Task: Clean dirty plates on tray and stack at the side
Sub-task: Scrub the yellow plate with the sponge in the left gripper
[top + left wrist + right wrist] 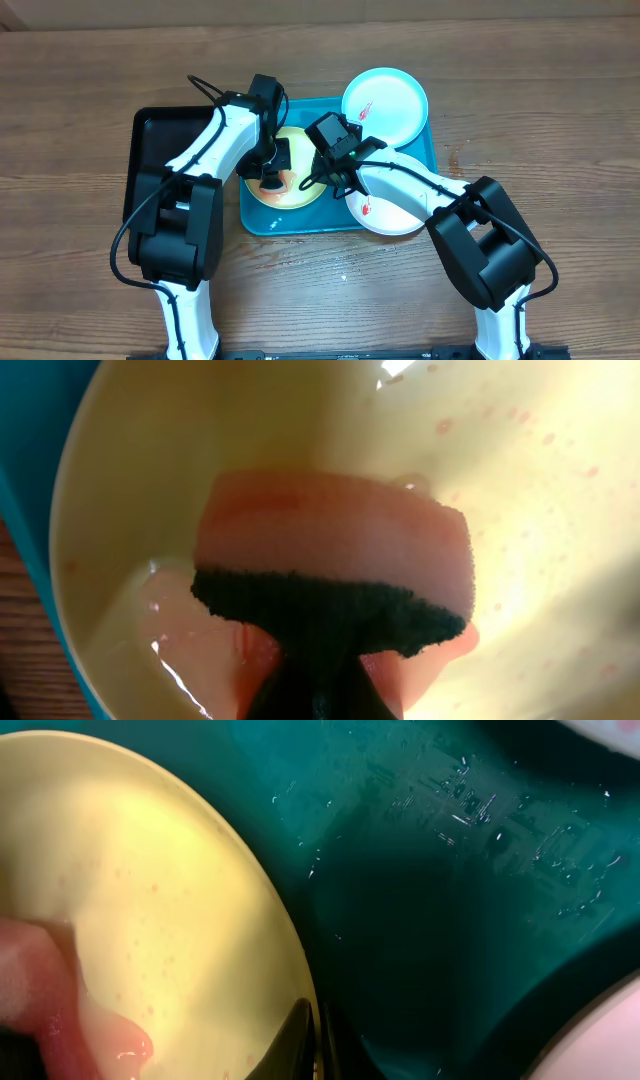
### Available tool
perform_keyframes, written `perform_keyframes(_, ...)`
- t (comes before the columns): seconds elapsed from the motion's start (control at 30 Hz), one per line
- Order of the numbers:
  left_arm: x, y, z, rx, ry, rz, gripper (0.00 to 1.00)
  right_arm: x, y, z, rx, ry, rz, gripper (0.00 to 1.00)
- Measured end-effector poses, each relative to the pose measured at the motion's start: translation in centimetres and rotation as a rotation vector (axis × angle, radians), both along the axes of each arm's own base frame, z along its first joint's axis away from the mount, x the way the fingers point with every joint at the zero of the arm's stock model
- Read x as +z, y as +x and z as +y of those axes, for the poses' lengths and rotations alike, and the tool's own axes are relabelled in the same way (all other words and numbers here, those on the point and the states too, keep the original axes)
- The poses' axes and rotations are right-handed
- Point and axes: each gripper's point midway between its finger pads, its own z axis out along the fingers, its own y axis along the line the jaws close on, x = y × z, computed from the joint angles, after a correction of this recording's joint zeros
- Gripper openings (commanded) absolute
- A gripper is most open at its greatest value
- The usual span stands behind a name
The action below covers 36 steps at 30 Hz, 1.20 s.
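A yellow plate [297, 190] lies on the teal tray [262, 222]. My left gripper [272, 175] is shut on a pink sponge with a dark scrub side [335, 560] and presses it on the wet yellow plate [560, 510]. My right gripper [335, 175] is shut on the yellow plate's right rim [312, 1040], one finger on each side. The plate [150, 870] fills the left of the right wrist view, with reddish smears. Two more plates with red stains sit on the tray: one at the back right [385, 100], one at the front right [385, 205].
A black tray [150, 150] lies left of the teal tray, partly under my left arm. The teal tray floor [470, 870] is wet. Bare wooden table [540, 120] surrounds both trays.
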Motion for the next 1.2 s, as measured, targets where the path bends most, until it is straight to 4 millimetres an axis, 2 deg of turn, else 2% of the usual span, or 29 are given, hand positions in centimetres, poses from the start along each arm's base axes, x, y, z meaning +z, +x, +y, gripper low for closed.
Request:
perform_keyframes(0.23,0.4,-0.4,-0.2,-0.046,-0.011,0.046,0.04,0.0,0.0,-0.1,-0.002,-0.005,-0.003,0.04)
perform_keyframes(0.5,1.8,1.5,2.4,-0.028,0.148,-0.008,0.04,0.1,0.1,-0.2,-0.004,-0.009,-0.007,0.04)
perform_keyframes(0.63,2.0,1.9,2.5,-0.023,0.158,-0.025,0.04,0.1,0.1,-0.2,-0.005,-0.01,-0.008,0.04)
perform_keyframes(0.77,1.9,1.7,1.6,-0.042,0.109,-0.012,0.04,0.1,0.1,-0.3,-0.007,-0.014,-0.009,0.04)
perform_keyframes(1.03,2.0,0.5,-2.5,-0.156,-0.062,0.025,0.04,0.1,0.1,-0.3,-0.007,-0.017,-0.009,0.04)
perform_keyframes(1.2,2.1,0.4,-3.7,-0.182,-0.118,0.022,0.04,0.0,0.1,-0.3,-0.007,-0.014,-0.006,0.04)
